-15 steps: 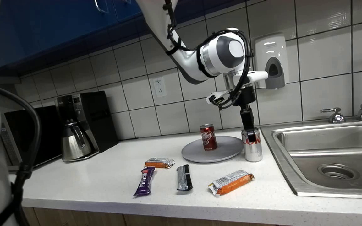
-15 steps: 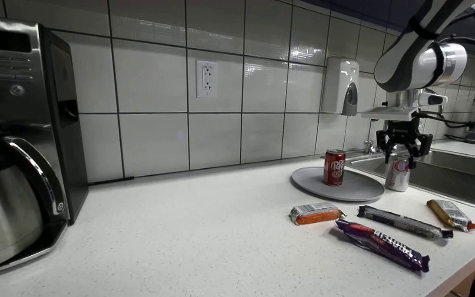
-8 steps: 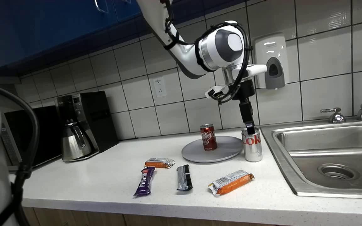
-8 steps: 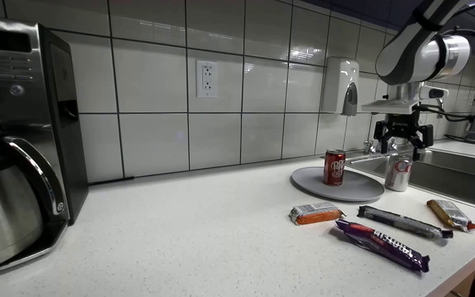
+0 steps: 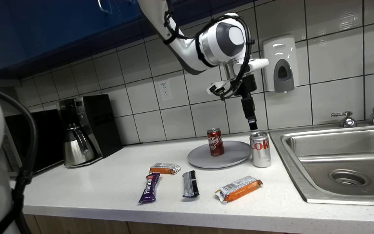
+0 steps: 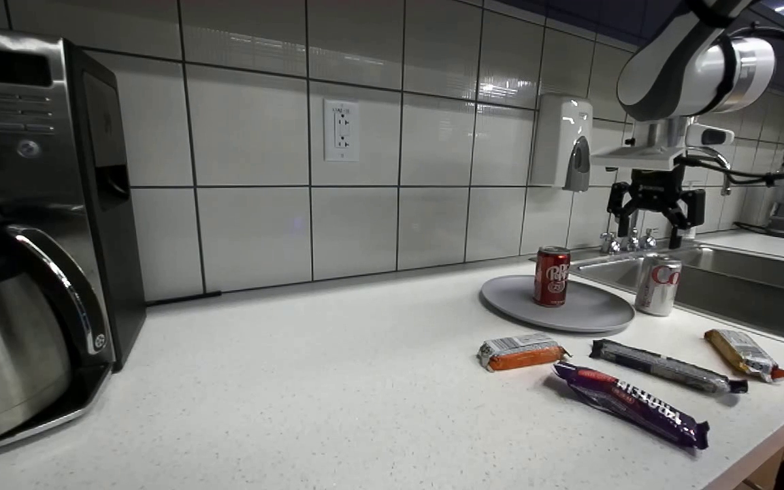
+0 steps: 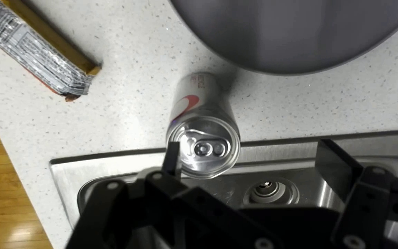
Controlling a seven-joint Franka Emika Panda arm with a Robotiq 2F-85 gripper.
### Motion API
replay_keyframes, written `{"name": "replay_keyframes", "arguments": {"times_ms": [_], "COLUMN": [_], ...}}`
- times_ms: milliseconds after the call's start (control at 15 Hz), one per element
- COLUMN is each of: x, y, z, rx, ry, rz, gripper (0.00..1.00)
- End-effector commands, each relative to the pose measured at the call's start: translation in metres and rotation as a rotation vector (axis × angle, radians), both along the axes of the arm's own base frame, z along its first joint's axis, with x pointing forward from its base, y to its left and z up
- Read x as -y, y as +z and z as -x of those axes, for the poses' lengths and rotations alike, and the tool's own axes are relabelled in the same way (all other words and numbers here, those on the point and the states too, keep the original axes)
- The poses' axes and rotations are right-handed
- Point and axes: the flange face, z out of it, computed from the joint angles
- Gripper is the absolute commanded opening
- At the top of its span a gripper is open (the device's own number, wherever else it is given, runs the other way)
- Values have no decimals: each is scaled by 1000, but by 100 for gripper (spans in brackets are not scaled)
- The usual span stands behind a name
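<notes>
Draws black two-fingered gripper (image 6: 650,236) up from around red-lettered silver cylindrical metal can (image 5: 261,152) to just above it, spread apart, holding nothing. Leaves can upright on speckled white counter (image 5: 109,185) between round grey plate (image 5: 203,158) and rectangular steel sink (image 5: 296,172) (just beside both): seemingly backing off, not carrying.

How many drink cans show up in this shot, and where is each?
2. A silver Coke can stands upright on the counter between the gray plate and the sink, below the open gripper; a red Dr Pepper can stands upright on the plate.
</notes>
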Motion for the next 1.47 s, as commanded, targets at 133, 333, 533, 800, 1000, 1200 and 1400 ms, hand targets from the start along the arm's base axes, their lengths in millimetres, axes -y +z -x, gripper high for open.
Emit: {"name": "replay_keyframes", "arguments": {"times_ms": [133, 333, 533, 800, 1000, 1200, 1400], "x": [-30, -47, -64, -85, -100, -108, -114], "y": [7, 4, -3, -13, -20, -26, -32], "z": [-12, -22, -30, -42, -53, -61, -68], "rx": [23, 28, 29, 37, 54, 64, 71], "ry": [33, 64, 92, 104, 111, 118, 121], "rz": [-17, -27, -38, -71, -97, -109, -117], "gripper": [100, 100, 100, 100, 100, 100, 100]}}
